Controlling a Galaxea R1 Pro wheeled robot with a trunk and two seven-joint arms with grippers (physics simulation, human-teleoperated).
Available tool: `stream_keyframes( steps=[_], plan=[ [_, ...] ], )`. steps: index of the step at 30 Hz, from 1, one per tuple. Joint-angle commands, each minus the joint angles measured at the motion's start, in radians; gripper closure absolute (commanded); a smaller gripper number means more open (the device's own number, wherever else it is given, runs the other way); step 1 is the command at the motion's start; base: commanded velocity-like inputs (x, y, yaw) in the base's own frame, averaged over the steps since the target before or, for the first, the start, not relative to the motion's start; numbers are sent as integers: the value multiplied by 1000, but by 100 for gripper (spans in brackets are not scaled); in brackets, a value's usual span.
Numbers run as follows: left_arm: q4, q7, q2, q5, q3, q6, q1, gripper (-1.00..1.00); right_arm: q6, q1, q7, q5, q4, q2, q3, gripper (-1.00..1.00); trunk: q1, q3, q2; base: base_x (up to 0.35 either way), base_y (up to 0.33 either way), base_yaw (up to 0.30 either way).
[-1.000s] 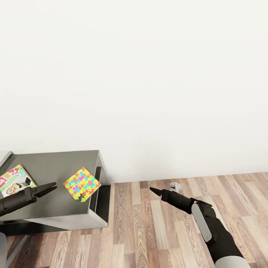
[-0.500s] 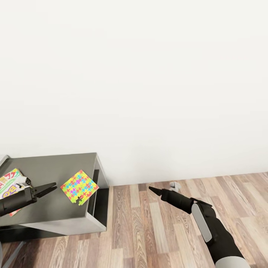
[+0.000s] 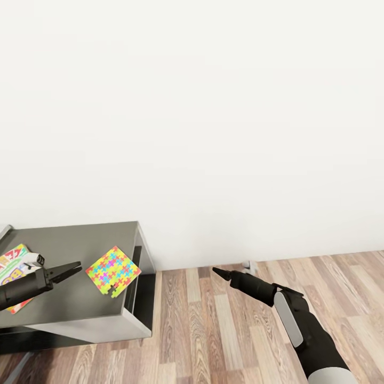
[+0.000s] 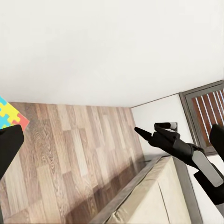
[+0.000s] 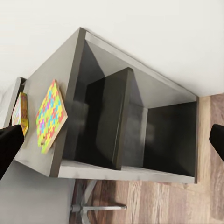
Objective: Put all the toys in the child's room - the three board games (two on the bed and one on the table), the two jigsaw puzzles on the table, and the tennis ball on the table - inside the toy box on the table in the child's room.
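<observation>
Black fingers: the left gripper (image 3: 72, 268) hangs over the dark grey section of the table (image 3: 80, 245), its two tips wide apart and nothing between them.
Other pincer: the right gripper (image 3: 220, 273) points out over the wood-plank floor (image 3: 224, 330), its fingers wide open, holding nothing; the left wrist view shows it too (image 4: 142, 133).
Nearest toy: a jigsaw puzzle (image 3: 113, 269) lies flat on the dark top, just beside the left gripper's tips and near the table's end edge; one corner juts into the left wrist view (image 4: 10, 116), and the right wrist view shows it on the same top (image 5: 50, 115).
Further toy: a board game (image 3: 16, 266) lies flat at the view's edge, partly under the left arm.
Toy box: I cannot place it from these pictures.
Step in hand, as I judge it: taking the puzzle with the left gripper.
Doing it well: the mat is thin and flush to the top, so keep the fingers wide and come in low at the corner nearest the edge, where a finger may get beneath.
Risk: a pinch from straight above may only slide it, perhaps off the end.
</observation>
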Motion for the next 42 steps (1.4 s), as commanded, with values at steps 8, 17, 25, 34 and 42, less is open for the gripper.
stream_keyframes(
  steps=[8, 17, 25, 34, 42],
  plan=[
    [-1, -4, 1, -1, 0, 10, -1, -100, 7, -1, 1, -5, 0, 1, 1, -100, 20, -4, -36, 0, 0, 0],
    [-1, -4, 2, -1, 1, 10, -1, -100, 7, -1, 1, -5, 0, 2, 3, -100, 20, 11, -36, 0, 0, 0],
    [-2, -4, 2, 0, 0, 10, -1, -100, 7, 0, 1, -5, 0, 7, 3, -100, 20, 25, -36, 0, 0, 0],
    [-3, -4, 1, 0, 0, 10, 1, -100, 7, 1, 1, -5, -1, 7, 3, -100, 20, 39, -36, 0, 0, 0],
    [-5, -4, 1, 0, 0, 9, 1, -100, 7, 1, 1, -5, 0, 7, 3, -100, 20, 53, -36, 0, 0, 0]
  ],
)
